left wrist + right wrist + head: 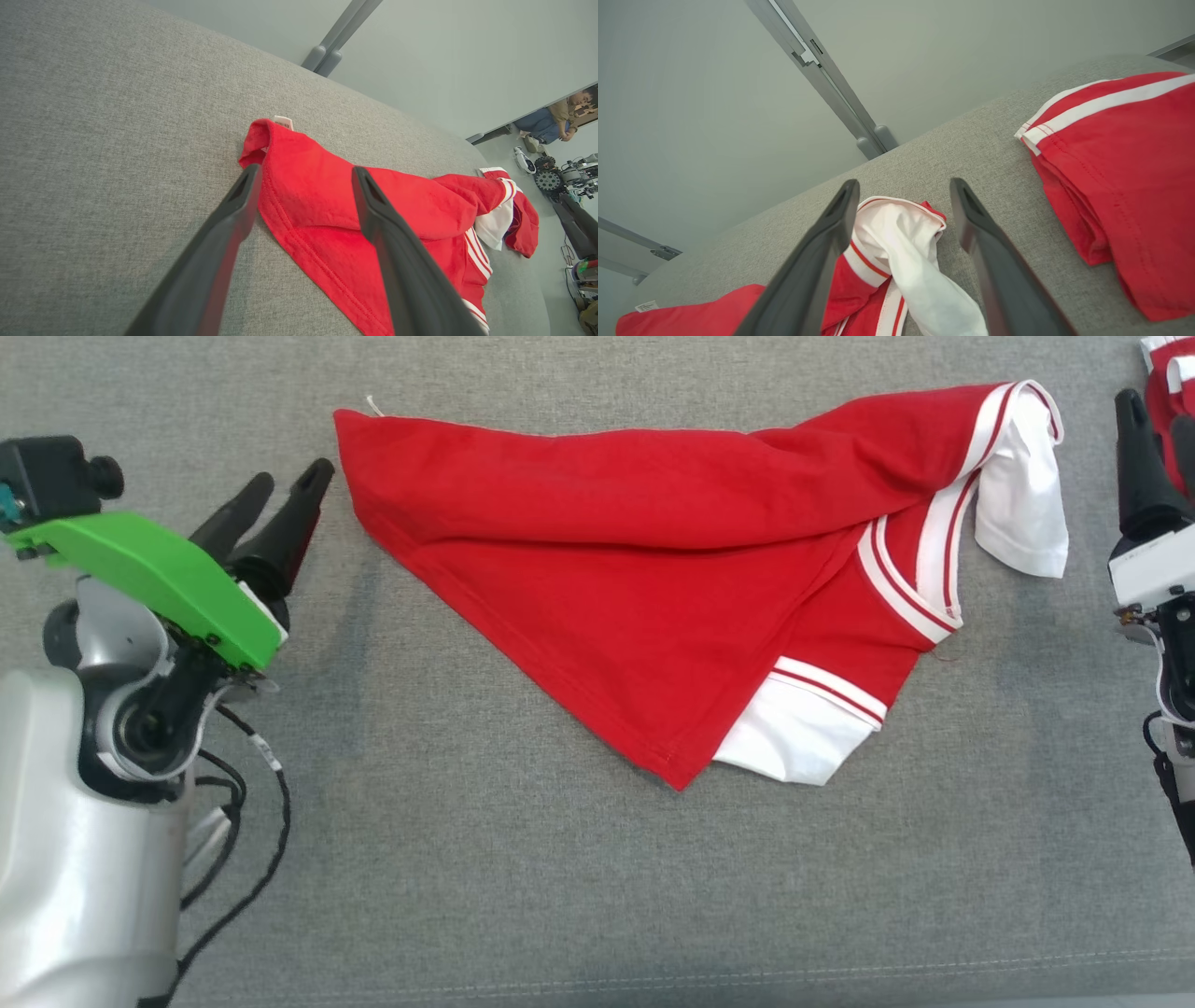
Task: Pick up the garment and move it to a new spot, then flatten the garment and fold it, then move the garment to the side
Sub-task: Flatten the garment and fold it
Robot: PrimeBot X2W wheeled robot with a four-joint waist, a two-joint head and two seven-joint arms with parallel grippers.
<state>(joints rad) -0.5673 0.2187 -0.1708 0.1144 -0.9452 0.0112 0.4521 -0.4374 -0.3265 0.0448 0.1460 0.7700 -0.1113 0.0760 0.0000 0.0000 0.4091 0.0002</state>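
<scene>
Out on the grey bench (560, 877), mid-surface: red garment (653, 588), rumpled into a rough triangle, pointed end toward the near edge. Left gripper (291, 473) just off the garment's left corner, fingers apart, holding nothing. From the left wrist, that corner framed right between the two fingers, small white tag (283, 122) at its tip. Right gripper (903, 183) over by the white sleeve (906, 242) at the other end, fingers spread, empty too. Second red-and-white garment (1125, 177) folded at the far right, apart from the first.
</scene>
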